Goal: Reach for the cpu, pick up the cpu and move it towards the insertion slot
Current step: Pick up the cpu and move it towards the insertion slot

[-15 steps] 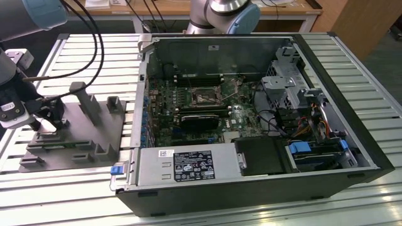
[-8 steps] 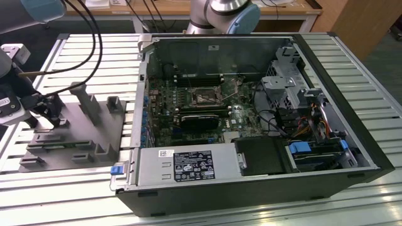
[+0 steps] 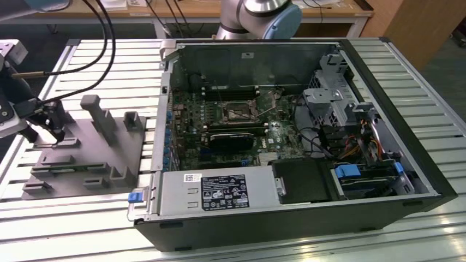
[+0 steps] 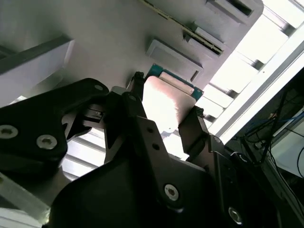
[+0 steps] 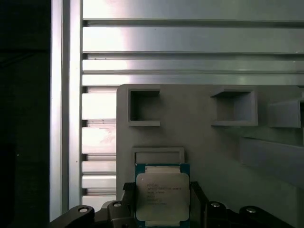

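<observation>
Pincer (image 4: pixel 167 95) clamping the cpu (image 5: pixel 162 197) over the grey fixture (image 3: pixel 87 153).
Its two dark fingers (image 4: pixel 190 135) are pressing on opposite edges of the cpu, narrowed to the chip's width, with the pale metal top showing in both wrist views. Can't tell if the chip is hanging clear of the fixture or resting on it. The fixture is sitting on the slatted metal surface (image 3: pixel 109 60) at the exterior view's left. The insertion slot (image 3: pixel 237 113) is lying well apart, amid green board inside the open computer case (image 3: pixel 291 224) toward the exterior view's right.
</observation>
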You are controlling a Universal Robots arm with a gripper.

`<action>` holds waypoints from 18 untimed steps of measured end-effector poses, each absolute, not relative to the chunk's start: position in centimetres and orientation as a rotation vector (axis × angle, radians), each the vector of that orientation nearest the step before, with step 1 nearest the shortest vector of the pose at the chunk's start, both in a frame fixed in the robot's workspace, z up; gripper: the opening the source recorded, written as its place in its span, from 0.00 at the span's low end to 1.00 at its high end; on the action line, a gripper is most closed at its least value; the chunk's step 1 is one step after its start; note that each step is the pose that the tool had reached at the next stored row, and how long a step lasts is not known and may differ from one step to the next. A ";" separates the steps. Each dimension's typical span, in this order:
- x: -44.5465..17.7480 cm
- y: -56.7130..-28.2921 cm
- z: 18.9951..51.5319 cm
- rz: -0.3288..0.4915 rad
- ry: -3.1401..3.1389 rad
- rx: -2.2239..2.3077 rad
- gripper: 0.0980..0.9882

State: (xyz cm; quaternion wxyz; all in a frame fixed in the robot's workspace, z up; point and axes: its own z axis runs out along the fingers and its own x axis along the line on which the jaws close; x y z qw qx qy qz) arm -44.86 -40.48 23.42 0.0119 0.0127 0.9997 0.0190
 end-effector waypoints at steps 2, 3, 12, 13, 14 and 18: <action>-44.9 -40.5 24.0 0.059 3.117 0.039 0.50; -44.9 -40.5 24.3 0.059 3.117 0.039 0.50; -44.9 -40.5 27.2 0.059 3.117 0.039 0.50; -44.9 -40.5 27.5 0.059 3.117 0.039 0.50; -44.9 -40.5 27.8 0.059 3.117 0.039 0.50; -44.9 -40.5 29.0 0.059 3.117 0.039 0.50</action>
